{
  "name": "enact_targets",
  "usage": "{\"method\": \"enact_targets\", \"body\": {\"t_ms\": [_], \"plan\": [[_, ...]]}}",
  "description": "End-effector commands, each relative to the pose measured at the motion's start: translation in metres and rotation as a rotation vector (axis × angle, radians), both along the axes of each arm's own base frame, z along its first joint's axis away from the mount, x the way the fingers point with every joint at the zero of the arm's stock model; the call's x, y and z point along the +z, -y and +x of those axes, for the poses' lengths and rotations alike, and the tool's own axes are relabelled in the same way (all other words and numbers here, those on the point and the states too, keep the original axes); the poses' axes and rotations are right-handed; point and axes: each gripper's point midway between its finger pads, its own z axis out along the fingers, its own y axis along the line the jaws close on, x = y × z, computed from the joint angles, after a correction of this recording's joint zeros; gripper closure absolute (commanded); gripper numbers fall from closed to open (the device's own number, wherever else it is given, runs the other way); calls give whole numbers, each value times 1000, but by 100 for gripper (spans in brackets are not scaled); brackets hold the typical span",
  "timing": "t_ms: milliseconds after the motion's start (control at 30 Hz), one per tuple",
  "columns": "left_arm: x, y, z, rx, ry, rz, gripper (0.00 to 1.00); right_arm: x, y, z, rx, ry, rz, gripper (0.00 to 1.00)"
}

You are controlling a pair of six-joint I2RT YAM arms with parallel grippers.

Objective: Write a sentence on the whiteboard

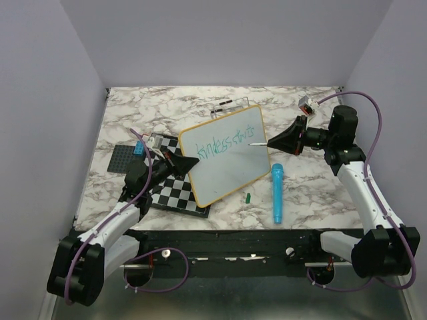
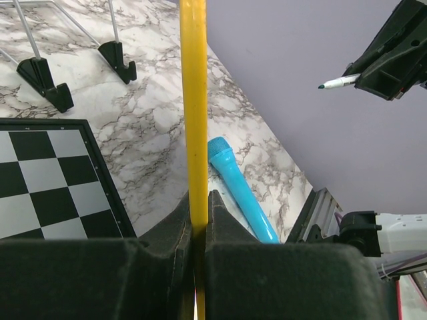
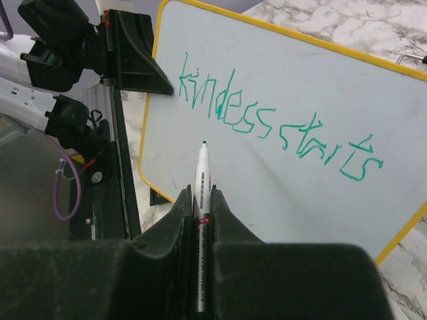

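The whiteboard (image 1: 230, 167) stands tilted up mid-table, white with a yellow frame (image 2: 194, 100). Green lettering (image 1: 217, 148) on it reads "kindess starts" in one line (image 3: 267, 120). My left gripper (image 1: 189, 162) is shut on the board's left frame edge (image 2: 199, 200). My right gripper (image 1: 272, 142) is shut on a white marker (image 3: 202, 173) with its cap off. The marker's tip points at the blank area below the lettering. In the left wrist view the marker (image 2: 339, 83) sits well off the board's surface.
A blue microphone-shaped toy (image 1: 276, 193) and a small green cap (image 1: 247, 197) lie right of the board's lower edge. A checkered board (image 1: 175, 190) lies under the left arm, with a grey baseplate (image 1: 123, 159) to its left. A wire stand (image 1: 227, 105) sits at the back.
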Motion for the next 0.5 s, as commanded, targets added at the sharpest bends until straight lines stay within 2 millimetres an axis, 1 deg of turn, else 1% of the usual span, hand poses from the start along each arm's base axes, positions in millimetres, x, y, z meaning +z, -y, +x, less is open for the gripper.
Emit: {"method": "enact_targets", "body": {"t_ms": [0, 467], "plan": [[40, -2, -3, 17, 151, -54, 100, -4, 0, -2, 29, 22, 0, 99], [37, 2, -4, 15, 141, -61, 100, -7, 0, -1, 32, 18, -3, 99]]}}
